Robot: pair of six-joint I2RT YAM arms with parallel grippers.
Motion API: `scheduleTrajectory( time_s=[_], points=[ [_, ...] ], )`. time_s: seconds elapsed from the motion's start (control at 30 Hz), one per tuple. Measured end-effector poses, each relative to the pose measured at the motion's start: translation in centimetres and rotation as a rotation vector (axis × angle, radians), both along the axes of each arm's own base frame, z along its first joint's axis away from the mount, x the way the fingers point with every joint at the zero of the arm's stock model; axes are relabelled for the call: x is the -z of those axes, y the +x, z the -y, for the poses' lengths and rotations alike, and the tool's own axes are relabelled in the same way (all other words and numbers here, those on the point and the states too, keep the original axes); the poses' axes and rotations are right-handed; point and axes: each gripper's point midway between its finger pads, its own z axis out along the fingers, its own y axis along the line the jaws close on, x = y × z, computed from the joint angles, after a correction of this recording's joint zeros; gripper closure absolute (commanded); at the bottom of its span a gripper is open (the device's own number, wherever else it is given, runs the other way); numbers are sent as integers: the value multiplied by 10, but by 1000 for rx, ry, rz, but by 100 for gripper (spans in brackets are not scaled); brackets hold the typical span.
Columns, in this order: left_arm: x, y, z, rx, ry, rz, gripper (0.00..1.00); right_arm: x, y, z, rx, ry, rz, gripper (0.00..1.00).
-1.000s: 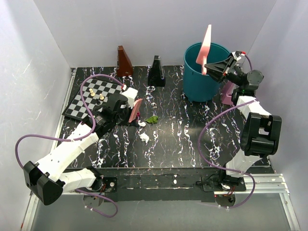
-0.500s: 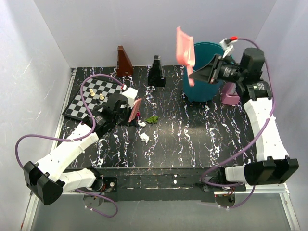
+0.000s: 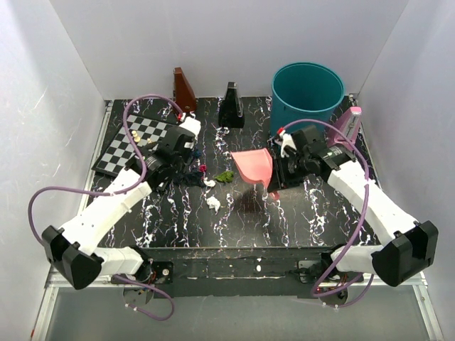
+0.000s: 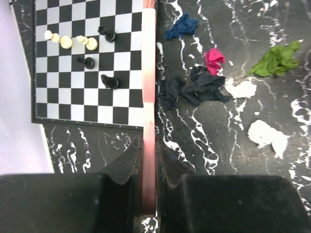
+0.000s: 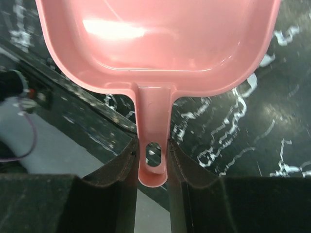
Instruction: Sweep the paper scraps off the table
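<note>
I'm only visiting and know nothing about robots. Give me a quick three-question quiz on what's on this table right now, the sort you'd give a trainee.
1. True or false: the right gripper is shut on the handle of the pink dustpan.
2. What stands on the chessboard? A. the dustpan B. chess pieces C. the teal bin
3. Fill in: the left gripper grips a pink ____ next to the paper scraps.

Key: 1 true; 2 B; 3 brush.
</note>
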Motion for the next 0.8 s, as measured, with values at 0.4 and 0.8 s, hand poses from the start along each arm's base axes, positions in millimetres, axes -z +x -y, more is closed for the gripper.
scheduleTrajectory(
  time_s=[0.4, 0.8],
  points=[
    [49, 15, -6, -27, 246, -180, 100, 57, -58, 27, -119, -405, -51, 99],
    [70, 12, -2, 8, 294, -273, 100, 86, -107, 10, -372, -596, -85, 99]
  ],
)
